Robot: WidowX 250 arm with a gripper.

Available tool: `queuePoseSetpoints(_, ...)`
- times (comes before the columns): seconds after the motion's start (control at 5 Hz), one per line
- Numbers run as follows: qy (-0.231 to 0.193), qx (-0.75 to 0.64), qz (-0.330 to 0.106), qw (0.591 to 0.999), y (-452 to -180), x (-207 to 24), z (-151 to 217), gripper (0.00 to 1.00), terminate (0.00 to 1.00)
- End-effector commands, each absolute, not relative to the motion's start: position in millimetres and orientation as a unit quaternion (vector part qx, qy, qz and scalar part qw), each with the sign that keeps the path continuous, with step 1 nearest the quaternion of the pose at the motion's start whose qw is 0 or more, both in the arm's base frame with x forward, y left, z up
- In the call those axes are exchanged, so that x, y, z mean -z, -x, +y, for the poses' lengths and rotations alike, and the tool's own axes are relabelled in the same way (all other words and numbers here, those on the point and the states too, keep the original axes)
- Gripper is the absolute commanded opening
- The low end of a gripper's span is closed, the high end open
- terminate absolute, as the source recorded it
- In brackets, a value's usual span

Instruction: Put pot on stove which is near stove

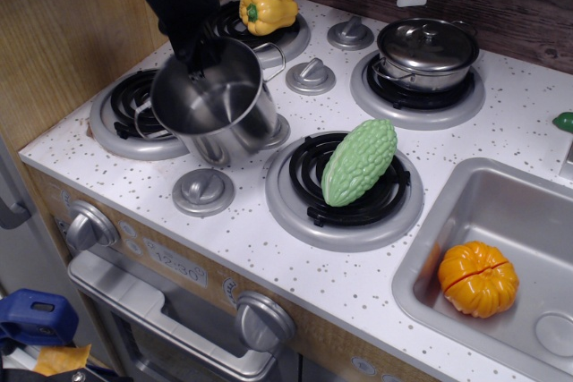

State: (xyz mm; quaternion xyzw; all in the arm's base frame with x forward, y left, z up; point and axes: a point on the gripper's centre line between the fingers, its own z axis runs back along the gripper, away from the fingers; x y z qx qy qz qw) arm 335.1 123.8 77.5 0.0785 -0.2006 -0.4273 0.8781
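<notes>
The tall shiny lidless steel pot (pixel 215 100) hangs tilted above the counter, lifted off it, between the front left burner and the middle burner. My black gripper (pixel 199 63) comes down from the top left and is shut on the pot's far rim. The front left stove burner (pixel 134 114), a black coil in a silver ring, lies just left of and partly under the pot. It carries nothing.
A green bitter gourd (pixel 358 161) lies on the front middle burner (pixel 344 183). A yellow pepper (pixel 266 8) sits on the back left burner. A lidded squat pot (pixel 427 49) stands on the back right burner. An orange pumpkin (pixel 477 278) lies in the sink (pixel 537 221). Silver knobs (pixel 203 190) stand between burners.
</notes>
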Motion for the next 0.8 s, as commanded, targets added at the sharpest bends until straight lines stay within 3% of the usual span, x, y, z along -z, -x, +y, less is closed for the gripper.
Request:
queuePoseSetpoints(0.0,-0.122,0.459,-0.182,0.861,-341,-120,154,0.00,0.00)
queuePoseSetpoints(0.2,-0.150,0.479,-0.162,0.850,-340,-127,163,0.00,0.00)
queuePoseSetpoints(0.6,-0.215,0.509,-0.155,0.819,-337,-119,174,0.00,0.00)
